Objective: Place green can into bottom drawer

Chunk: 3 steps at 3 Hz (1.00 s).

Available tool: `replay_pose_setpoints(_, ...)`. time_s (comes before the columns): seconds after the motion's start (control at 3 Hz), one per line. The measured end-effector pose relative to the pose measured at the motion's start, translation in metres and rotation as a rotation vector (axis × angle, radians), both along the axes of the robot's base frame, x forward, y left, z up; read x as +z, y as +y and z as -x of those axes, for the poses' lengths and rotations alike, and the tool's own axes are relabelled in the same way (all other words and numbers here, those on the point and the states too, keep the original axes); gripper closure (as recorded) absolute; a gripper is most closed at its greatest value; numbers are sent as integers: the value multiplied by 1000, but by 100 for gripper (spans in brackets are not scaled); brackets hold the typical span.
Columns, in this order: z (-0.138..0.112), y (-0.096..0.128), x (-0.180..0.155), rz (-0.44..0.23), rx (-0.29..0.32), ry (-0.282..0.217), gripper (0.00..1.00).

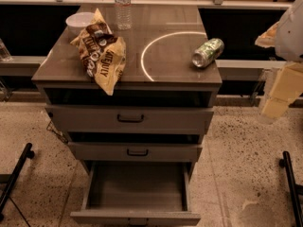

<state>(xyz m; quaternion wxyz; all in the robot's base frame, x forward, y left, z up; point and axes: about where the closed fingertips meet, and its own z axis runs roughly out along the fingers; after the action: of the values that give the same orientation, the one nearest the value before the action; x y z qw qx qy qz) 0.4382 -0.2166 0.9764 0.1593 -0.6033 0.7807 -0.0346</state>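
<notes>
The green can [207, 52] lies on its side on the right part of the cabinet top [180, 70], near the right edge. The bottom drawer [137, 186] is pulled open below, with its tray bare. My gripper [273, 105] hangs at the right edge of the camera view, to the right of the cabinet and higher than the can. It is apart from the can and holds nothing that I can see.
A clear water bottle [122, 6] stands at the back of the top. A yellow-brown snack bag [103, 53] and a white bowl [79, 20] are on the left. Two grey drawers with black handles [130, 118] [137, 152] are above the open one. Black legs [16, 174] [291, 183] flank the cabinet.
</notes>
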Motion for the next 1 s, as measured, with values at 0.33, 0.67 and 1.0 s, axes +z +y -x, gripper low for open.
replay_pose_setpoints(0.33, 0, 0, 0, 0, 0, 0, 0)
replay_pose_setpoints(0.67, -13, -11, 1, 48, 4, -33, 0)
replay_pose_setpoints(1.0, -58, -32, 7, 188, 54, -151, 0)
